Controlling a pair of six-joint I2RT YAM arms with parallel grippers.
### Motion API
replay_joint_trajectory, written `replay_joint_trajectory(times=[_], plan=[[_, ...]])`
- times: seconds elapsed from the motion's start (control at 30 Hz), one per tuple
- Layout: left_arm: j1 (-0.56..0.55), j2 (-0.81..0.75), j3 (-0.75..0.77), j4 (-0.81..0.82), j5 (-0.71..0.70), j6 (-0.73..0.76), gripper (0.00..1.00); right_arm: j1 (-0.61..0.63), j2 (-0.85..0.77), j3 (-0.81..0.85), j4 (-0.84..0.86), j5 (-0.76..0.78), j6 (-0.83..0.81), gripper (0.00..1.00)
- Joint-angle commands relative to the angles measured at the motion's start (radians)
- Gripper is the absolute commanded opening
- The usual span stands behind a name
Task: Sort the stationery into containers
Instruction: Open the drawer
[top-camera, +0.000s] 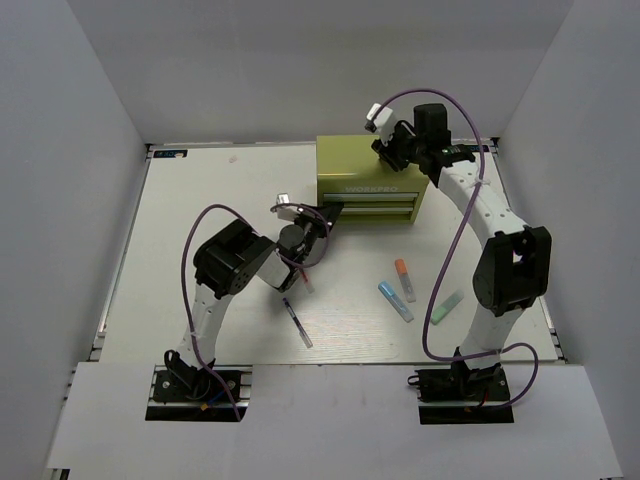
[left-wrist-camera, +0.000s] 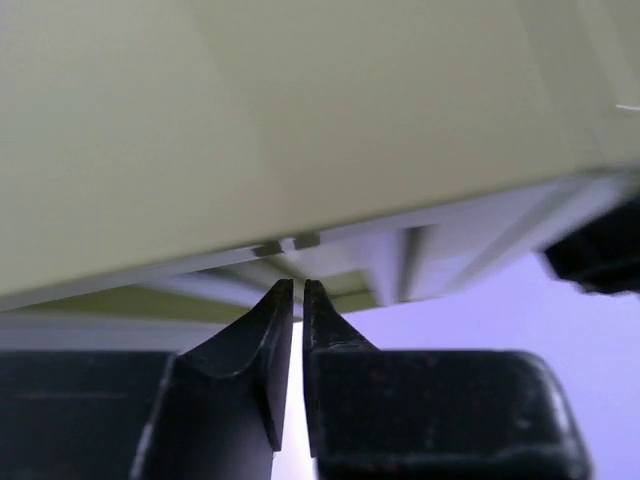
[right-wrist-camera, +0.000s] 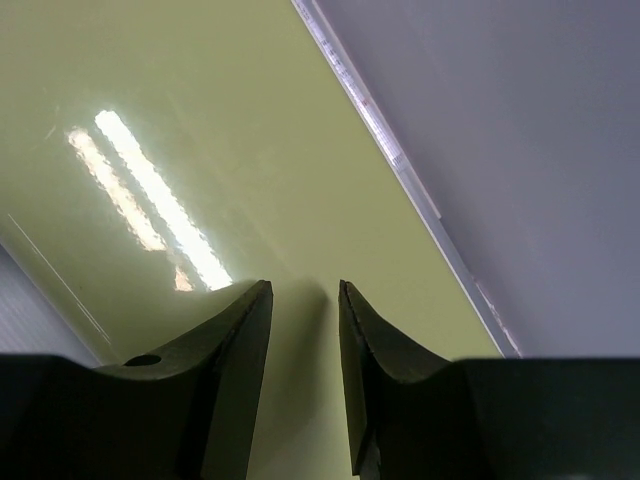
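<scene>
- The left gripper (left-wrist-camera: 298, 285) has its jaws almost together, only a thin slit between them and nothing seen in it.
- Just ahead of those tips is the front of the olive tool chest (top-camera: 350, 160), with a silver drawer handle (left-wrist-camera: 450, 240) right beyond them; contact cannot be told.
- The right gripper (right-wrist-camera: 305, 290) has its jaws narrowly apart and empty, with the chest's glossy top directly under them.
- Nearer the robot than both pairs of jaws, on the table (top-camera: 200, 200), lie an orange-capped marker (top-camera: 403, 279), a blue marker (top-camera: 394, 301), a pale green stick (top-camera: 447, 308) and a thin pen (top-camera: 297, 322).
</scene>
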Motion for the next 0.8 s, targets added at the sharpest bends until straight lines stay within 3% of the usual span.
replay_joint_trajectory(times=[0.0, 0.3, 0.33, 0.4, 0.47, 0.7, 0.77], plan=[[0.007, -0.054, -0.052, 0.427, -0.035, 0.019, 0.0, 0.014, 0.051, 0.004, -0.149, 0.031, 0.017, 0.4], [0.007, -0.072, -0.073, 0.427, -0.004, -0.001, 0.0, 0.023, 0.056, 0.009, -0.155, 0.044, 0.022, 0.42], [0.007, -0.072, -0.063, 0.427, -0.004, -0.001, 0.03, 0.025, 0.053, 0.009, -0.154, 0.044, 0.027, 0.44], [0.007, -0.081, -0.053, 0.427, 0.031, -0.001, 0.23, 0.029, 0.056, 0.009, -0.155, 0.044, 0.027, 0.45], [0.007, -0.092, -0.053, 0.427, 0.051, -0.001, 0.33, 0.026, 0.054, 0.007, -0.155, 0.05, 0.027, 0.49], [0.007, -0.11, -0.044, 0.427, 0.06, 0.025, 0.48, 0.031, 0.054, 0.004, -0.157, 0.05, 0.03, 0.49], [0.007, -0.11, -0.023, 0.427, 0.06, 0.025, 0.48, 0.029, 0.054, 0.003, -0.157, 0.051, 0.028, 0.49]])
